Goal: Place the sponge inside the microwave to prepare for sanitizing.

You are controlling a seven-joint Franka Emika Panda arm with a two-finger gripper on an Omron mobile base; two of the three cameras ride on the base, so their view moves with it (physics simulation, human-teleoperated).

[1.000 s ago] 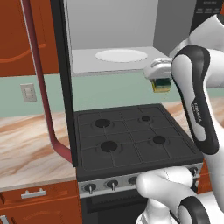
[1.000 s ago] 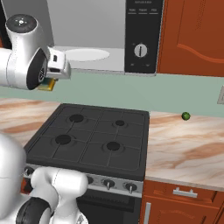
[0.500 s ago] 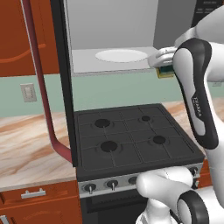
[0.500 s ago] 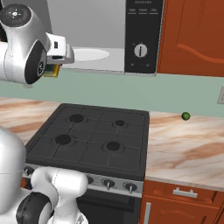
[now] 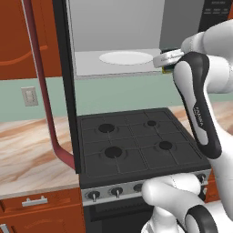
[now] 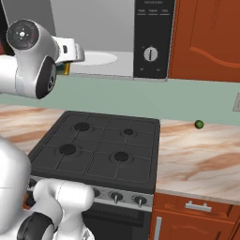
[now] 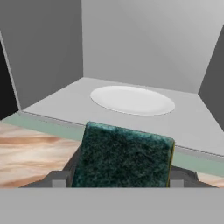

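Raised and carried forward since a second ago: tool (image 7: 117,183) and sponge (image 7: 123,161) now level with the microwave (image 5: 119,68) floor, just outside its open front, where earlier both hung lower and nearer the stove (image 5: 136,148). Clamped across the sponge's sides, dark green scrub face toward the hand camera, a thin yellow edge showing on one side. Seen from the left base, just beside the right lip of the cavity; from the hand, short of the sill, the white round plate (image 7: 132,99) lying ahead and well inside.

Risks from here, as judgement only:
- Too low a line forward, and the sponge's lower edge or the fingers catch the sill, twisting the soft block in the grip.
- Too far right, and the wrist brushes the inner side wall or the control panel (image 6: 150,40).
- Letting go too soon drops the sponge short, onto the stove instead of the grey floor.
- Swinging left risks the open door (image 5: 63,86) and its dark red handle (image 5: 43,91).
- Squashed foam may spring or cling on release, landing off the plate.
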